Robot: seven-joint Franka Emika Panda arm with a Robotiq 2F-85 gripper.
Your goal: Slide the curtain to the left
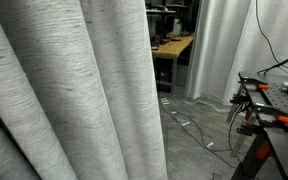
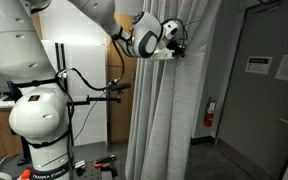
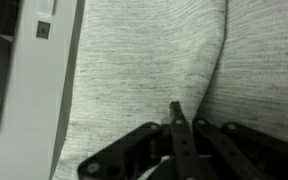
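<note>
- Hanging in deep folds down to the floor, the curtain (image 2: 174, 110) stands between the arm (image 2: 39, 115) and a grey door (image 2: 269, 110). In an exterior view it fills much of the picture (image 1: 74, 90).
- The pincer (image 2: 177, 47) is up high against the cloth, around the middle of the curtain's width.
- In the wrist view the pincer (image 3: 176, 118) has its fingers drawn right together, and a crease in the cloth runs down to their tips. A thin fold looks to be nipped between them, though the tips are dark and the picture is too soft to be sure.
- A pale panel with a small socket (image 3: 44, 30) shows just beside the curtain's edge in that view.
- By my judgement the cloth is soft and limp, so it will bunch rather than shift as one sheet. The whole drop is likely heavy, and the drag sits at the rail, which is out of view.
- A hold high up should carry the pull to the hangers, while a low one would only swing the hem.
- A pinched fold of woven cloth can slip free. A deeper bite across a fold, or hooking the edge, looks safer for a steady pull to the left.
</note>
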